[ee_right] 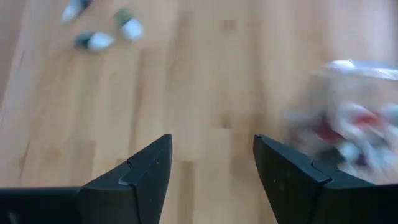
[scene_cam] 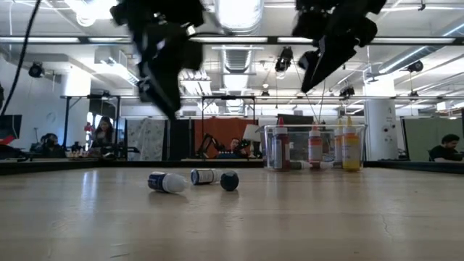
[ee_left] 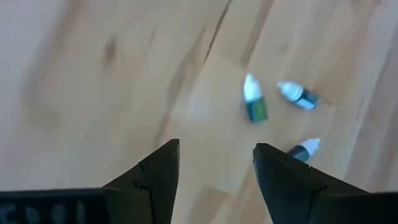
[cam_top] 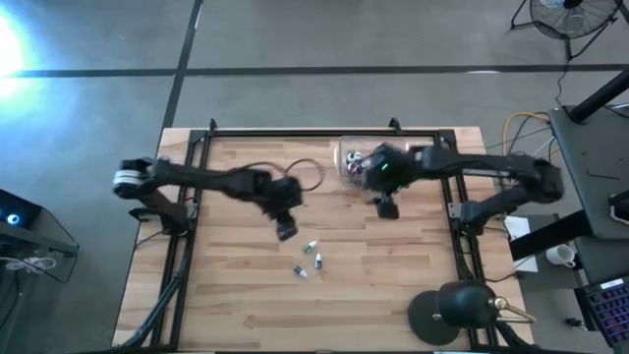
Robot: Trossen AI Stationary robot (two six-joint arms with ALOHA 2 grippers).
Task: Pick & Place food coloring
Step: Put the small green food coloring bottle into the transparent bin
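Low view: nearest the camera, three small bottles lie on their sides on the wooden tabletop [scene_cam: 232, 225]: one whitish bottle [scene_cam: 166, 182], one clear-bodied bottle [scene_cam: 205, 176] and one bottle with its dark bottom end toward the camera, close together, the last two touching or nearly so. Farther back and right, a clear plastic box [scene_cam: 313, 147] holds upright bottles with red and yellow-orange contents. Both arms hang above, off the tabletop. The left claw [scene_cam: 163, 98] is above the loose bottles, the right claw [scene_cam: 310, 76] above the box. People sit in the room behind.

High view: the left claw [cam_top: 285, 231] is over the tabletop middle, just up-left of the three loose bottles [cam_top: 311, 257], not touching them. The right claw [cam_top: 387, 207] is beside the clear box [cam_top: 351, 163] near the far edge. A dark lamp [cam_top: 454, 313] sits at the tabletop's near right corner.

Left wrist view: the left claw [ee_left: 216, 163] has its fingers [ee_left: 155, 174] spread apart, nothing between them, bare wood under. Three bottles lie beyond on the wood: a green bottle [ee_left: 254, 104] with a white cap, a dark one [ee_left: 298, 95] beside it, a third [ee_left: 303, 148] right next to one fingertip, contact unclear.

Right wrist view: the right claw [ee_right: 212, 158] is spread wide and empty over bare wood. The clear box [ee_right: 351, 127] shows blurred at one side with red and white bottles inside. The three loose bottles [ee_right: 102, 28] lie well apart from the claw.
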